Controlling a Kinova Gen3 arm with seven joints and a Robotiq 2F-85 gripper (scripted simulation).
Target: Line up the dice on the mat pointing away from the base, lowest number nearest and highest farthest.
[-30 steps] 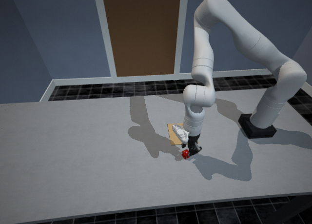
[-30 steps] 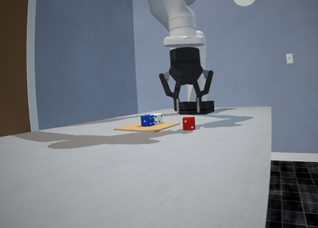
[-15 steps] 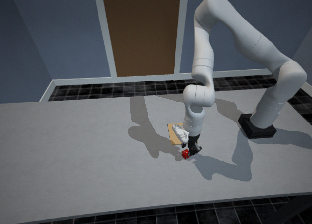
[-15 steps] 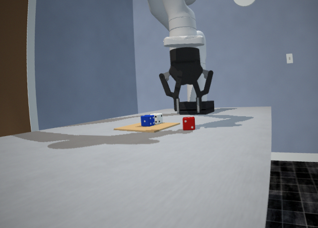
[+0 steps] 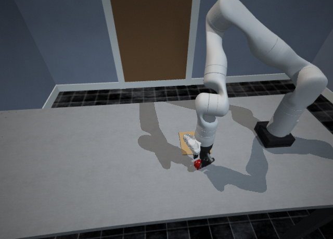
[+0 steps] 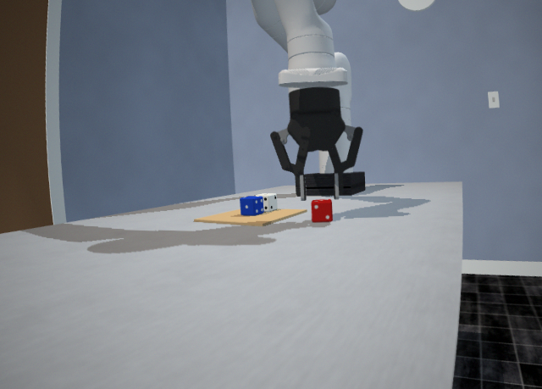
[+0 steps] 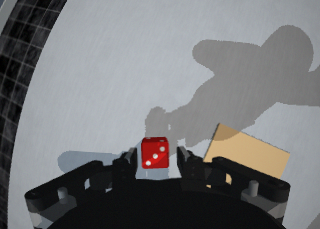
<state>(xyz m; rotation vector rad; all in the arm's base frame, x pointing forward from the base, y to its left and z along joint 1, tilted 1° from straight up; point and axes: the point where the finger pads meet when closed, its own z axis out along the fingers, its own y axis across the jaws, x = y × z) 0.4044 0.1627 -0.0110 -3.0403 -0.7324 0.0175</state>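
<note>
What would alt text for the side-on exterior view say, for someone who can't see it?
A black gripper hangs with its fingers apart above a red die resting on a grey table. Left of it, a blue die and a white die sit together on a tan mat.
</note>
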